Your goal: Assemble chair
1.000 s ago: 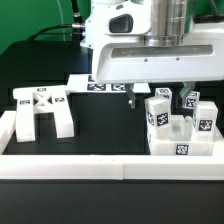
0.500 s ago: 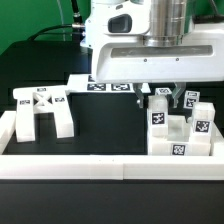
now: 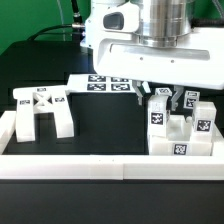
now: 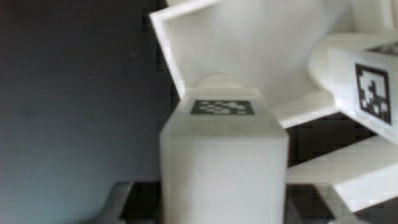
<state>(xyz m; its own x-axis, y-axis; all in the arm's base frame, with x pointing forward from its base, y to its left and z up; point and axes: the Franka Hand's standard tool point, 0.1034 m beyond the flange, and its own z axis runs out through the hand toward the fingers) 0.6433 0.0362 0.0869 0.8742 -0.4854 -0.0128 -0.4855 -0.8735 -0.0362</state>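
1. The end effector point(image 3: 172, 98) is clenched on an upright white plastic chair leg point(image 4: 222, 150).
2. The blocky white tagged seat assembly point(image 3: 182, 138) sits at the black surface's point(image 3: 110, 125) near edge, on the exterior view's right.
3. The cross-braced white frame point(image 3: 40, 112) stands well apart, on the exterior view's left.

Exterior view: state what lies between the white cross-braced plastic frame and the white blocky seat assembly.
Bare black tabletop separates frame from seat assembly, per the exterior view.
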